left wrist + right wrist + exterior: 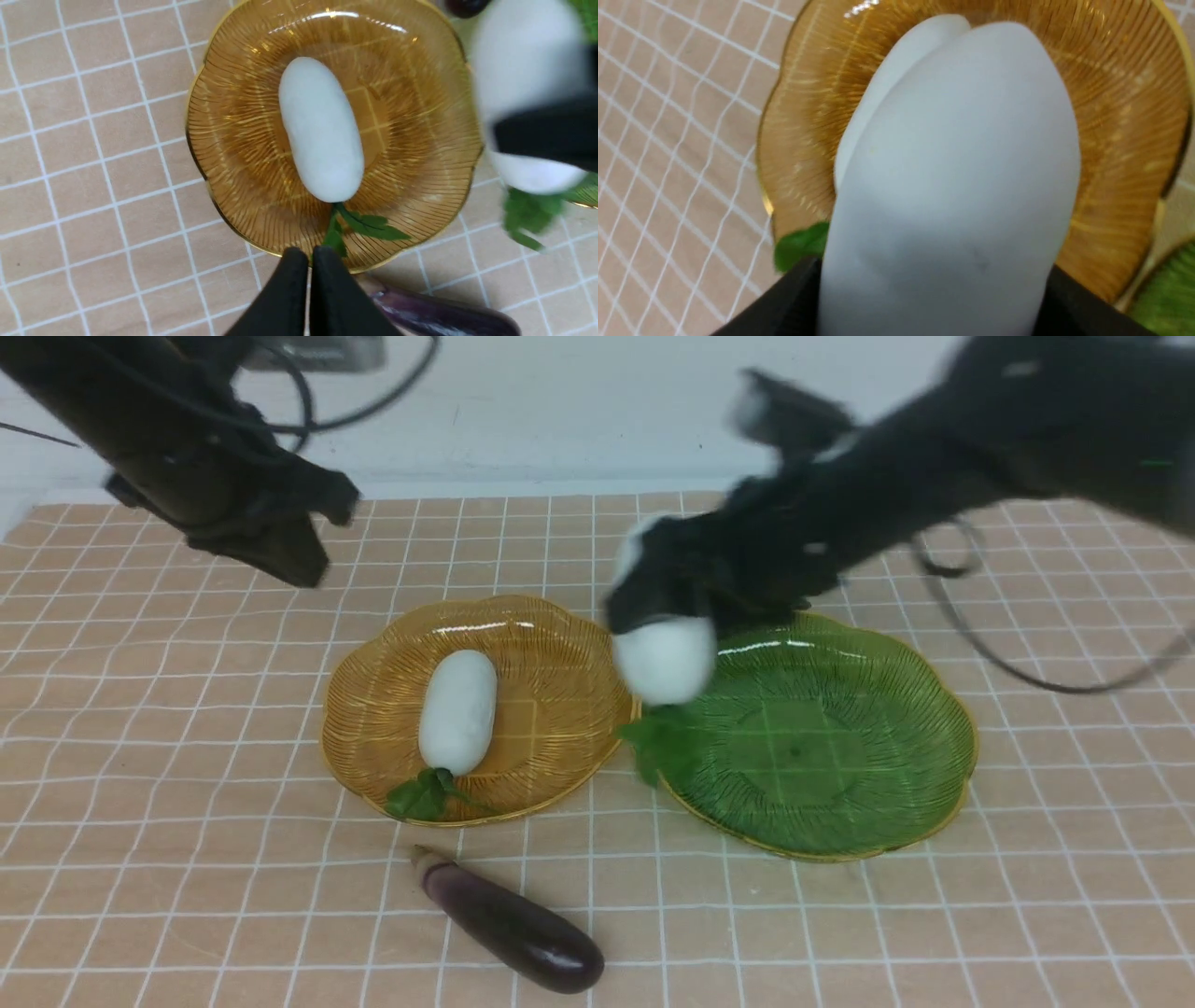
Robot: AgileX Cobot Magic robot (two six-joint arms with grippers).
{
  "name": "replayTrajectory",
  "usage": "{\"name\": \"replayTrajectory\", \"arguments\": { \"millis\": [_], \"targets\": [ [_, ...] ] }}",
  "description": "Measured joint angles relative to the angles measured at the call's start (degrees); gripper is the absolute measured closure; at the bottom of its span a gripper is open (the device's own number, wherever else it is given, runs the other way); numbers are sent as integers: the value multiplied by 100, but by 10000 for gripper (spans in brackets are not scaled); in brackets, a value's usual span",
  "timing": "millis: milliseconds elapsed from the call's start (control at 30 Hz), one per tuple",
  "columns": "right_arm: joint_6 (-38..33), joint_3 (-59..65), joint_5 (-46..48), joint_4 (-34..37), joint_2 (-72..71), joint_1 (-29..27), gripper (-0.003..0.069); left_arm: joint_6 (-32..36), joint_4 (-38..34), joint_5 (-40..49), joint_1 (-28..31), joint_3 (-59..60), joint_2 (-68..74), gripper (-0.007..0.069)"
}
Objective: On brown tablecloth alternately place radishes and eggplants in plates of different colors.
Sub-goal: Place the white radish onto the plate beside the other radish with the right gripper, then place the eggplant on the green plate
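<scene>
Front view: the right gripper (667, 616) grasps the held radish (665, 658) mid-body over the green plate's (840, 756) left rim. It looks smooth, firm and likely slippery.

Left wrist view: the left gripper (309, 254) is clenched on nothing, above the amber plate's (233, 140) near rim.

Right wrist view: black jaws flank the held radish (952, 186).

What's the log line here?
right gripper: held radish above green plate edge | left gripper: shut, empty | amber plate: plated radish | eggplant: on cloth

One radish (457, 711) lies in the amber plate (560, 649); a second radish (665, 663) hangs above the green plate's (840, 747) edge; an eggplant (523, 933) lies nearby.
</scene>
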Motion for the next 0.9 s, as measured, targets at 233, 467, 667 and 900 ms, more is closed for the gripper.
{"name": "replayTrajectory", "arguments": {
  "millis": [233,467,667,900],
  "targets": [
    [376,-880,85,-218,608,32,64,-191,-492,62,-6,1400,-831,628],
    [394,-1383,770,-407,608,-8,32,-186,-1181,57,-375,2415,-1023,628],
    [542,-1842,1341,-1041,308,-363,249,-559,-1296,-747,-1436,3167,-1018,628],
    [596,-767,1366,-1734,-1070,-749,620,-2091,-834,-1344,-1939,3207,-490,628]
  ]
}}
